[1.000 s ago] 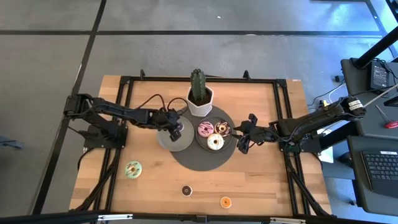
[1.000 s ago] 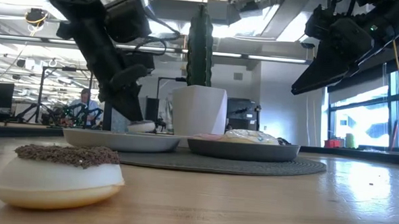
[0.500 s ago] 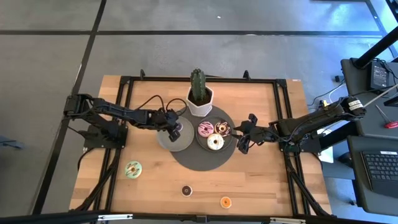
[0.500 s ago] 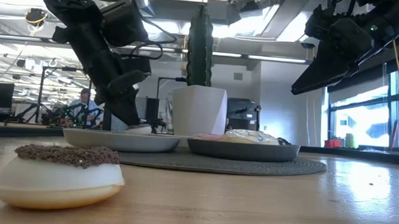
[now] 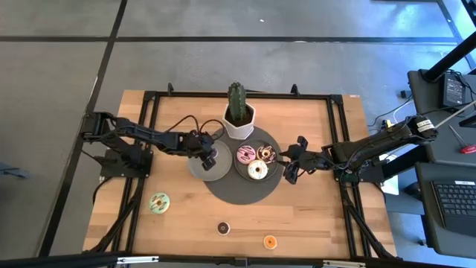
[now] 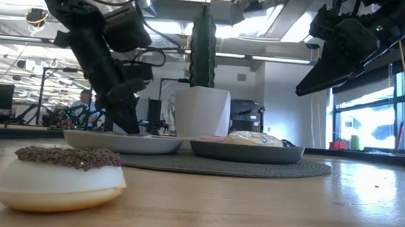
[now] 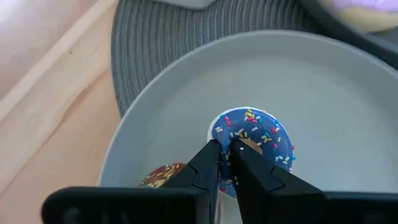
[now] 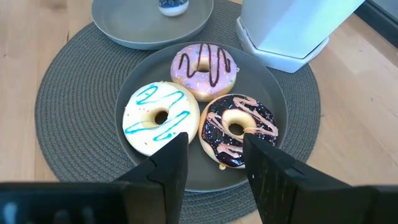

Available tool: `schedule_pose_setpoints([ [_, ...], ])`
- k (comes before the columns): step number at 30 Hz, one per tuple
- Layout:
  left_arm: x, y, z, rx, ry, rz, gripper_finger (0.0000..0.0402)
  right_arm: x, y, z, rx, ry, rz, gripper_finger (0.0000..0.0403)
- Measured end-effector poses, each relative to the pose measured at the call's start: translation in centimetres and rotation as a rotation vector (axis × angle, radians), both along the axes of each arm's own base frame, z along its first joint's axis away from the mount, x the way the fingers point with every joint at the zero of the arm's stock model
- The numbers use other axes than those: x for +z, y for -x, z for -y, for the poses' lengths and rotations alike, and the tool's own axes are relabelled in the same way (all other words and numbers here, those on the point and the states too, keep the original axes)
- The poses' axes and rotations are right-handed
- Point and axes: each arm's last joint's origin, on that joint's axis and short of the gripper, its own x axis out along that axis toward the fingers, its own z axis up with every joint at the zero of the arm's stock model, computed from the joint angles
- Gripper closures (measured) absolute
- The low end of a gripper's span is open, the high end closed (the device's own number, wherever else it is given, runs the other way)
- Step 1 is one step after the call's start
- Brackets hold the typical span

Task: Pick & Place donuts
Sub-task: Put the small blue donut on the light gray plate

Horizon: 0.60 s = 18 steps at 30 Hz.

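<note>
My left gripper (image 5: 211, 158) reaches down into the lighter grey plate (image 5: 201, 173) and is shut on a small blue-frosted sprinkled donut (image 7: 255, 138). A brown donut (image 7: 160, 175) lies on that plate, half hidden by a finger. My right gripper (image 5: 291, 168) hovers open beside the darker plate (image 8: 267, 99), which holds a pink donut (image 8: 205, 68), a cream donut (image 8: 158, 118) and a chocolate donut (image 8: 239, 127). On the bare wood lie a green donut (image 5: 158, 202), a tiny dark one (image 5: 223, 228) and an orange one (image 5: 270, 241). My left gripper pinches the blue donut by its rim (image 7: 225, 127) on the side nearest the arm, between its two fingers. The fingers (image 7: 208, 163) come from above, slanting in from the table's left. The donut sits low in the plate, below the plate's rim (image 6: 119, 138) in the low view.
A cactus in a white pot (image 5: 239, 113) stands just behind both plates. A round dark woven mat (image 5: 238, 195) lies under the plates. The table's near half is open wood apart from the three loose donuts. In the low view a chocolate-topped donut (image 6: 59, 176) lies close to the camera.
My left gripper has moved down into the lighter plate, still shut. The blue donut showed above the plate's rim in the low view a second ago. Now it has sunk behind that rim.
</note>
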Motion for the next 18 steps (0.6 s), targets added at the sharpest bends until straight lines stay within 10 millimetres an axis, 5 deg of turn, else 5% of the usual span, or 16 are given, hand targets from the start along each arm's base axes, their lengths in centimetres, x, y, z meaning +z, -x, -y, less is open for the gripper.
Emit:
schedule_pose_setpoints([
  [18,0.21,-0.08,-0.02,0.001,-0.005,0.016,0.028,-0.02,0.02,0.01,0.0,0.001,-0.003,0.0248],
])
